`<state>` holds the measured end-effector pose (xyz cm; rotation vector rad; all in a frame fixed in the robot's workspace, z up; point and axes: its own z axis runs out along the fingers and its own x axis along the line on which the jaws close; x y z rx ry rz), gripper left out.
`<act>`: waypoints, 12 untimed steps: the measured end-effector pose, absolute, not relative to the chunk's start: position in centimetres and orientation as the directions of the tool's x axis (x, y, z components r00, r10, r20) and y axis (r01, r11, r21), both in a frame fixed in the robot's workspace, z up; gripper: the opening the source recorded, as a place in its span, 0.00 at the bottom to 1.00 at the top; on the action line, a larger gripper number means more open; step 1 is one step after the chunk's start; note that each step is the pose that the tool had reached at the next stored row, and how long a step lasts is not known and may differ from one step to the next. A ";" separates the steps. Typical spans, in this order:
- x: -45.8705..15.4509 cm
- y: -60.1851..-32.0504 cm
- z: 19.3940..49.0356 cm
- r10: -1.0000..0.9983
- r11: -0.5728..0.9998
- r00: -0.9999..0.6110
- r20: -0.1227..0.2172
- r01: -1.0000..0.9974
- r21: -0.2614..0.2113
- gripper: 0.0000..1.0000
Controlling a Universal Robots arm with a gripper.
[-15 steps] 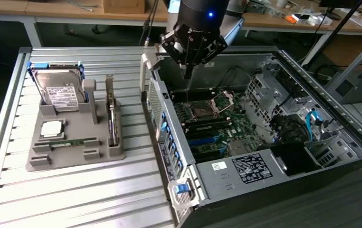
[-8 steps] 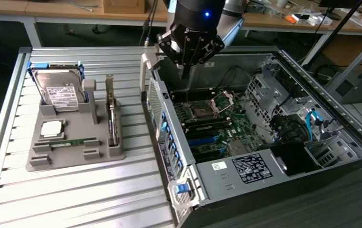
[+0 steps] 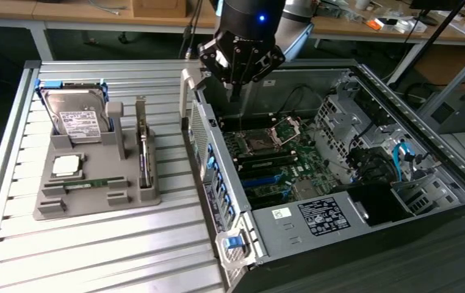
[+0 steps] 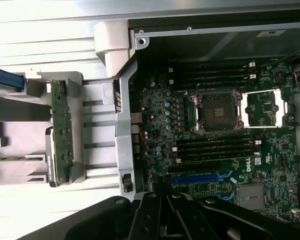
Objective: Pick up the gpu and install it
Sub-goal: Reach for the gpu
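The gpu [image 3: 144,151] is a thin dark circuit card standing edge-on in a slot of the grey parts holder [image 3: 94,201], at the exterior view's left of the computer. In the wrist view the gpu [image 4: 61,131] shows as a long narrow strip in its holder. My gripper [image 3: 232,91] hangs above the rear corner of the open computer case [image 3: 216,152], well apart from the gpu. Its fingers meet in one thin tip and hold nothing. Its black links [image 4: 160,215] hang over the motherboard [image 4: 155,130], near the blue card slots [image 4: 205,177].
The holder also carries a silver hard drive [image 3: 80,119], a square processor [image 3: 67,163] and a slim green memory stick [image 3: 86,183]. The case wall [image 3: 204,131] stands between the holder and the motherboard [image 3: 273,165]. The drive cage [image 3: 354,116] and cables [image 3: 400,159] fill the case's far side.
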<state>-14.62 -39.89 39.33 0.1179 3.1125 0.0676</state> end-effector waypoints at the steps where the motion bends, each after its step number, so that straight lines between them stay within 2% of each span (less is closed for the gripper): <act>1: -14.7 -39.9 39.3 0.076 0.996 -0.997 -0.024 0.075 0.044 0.11; 12: -15.3 -39.9 39.3 0.076 0.996 -0.997 -0.024 0.075 0.044 0.11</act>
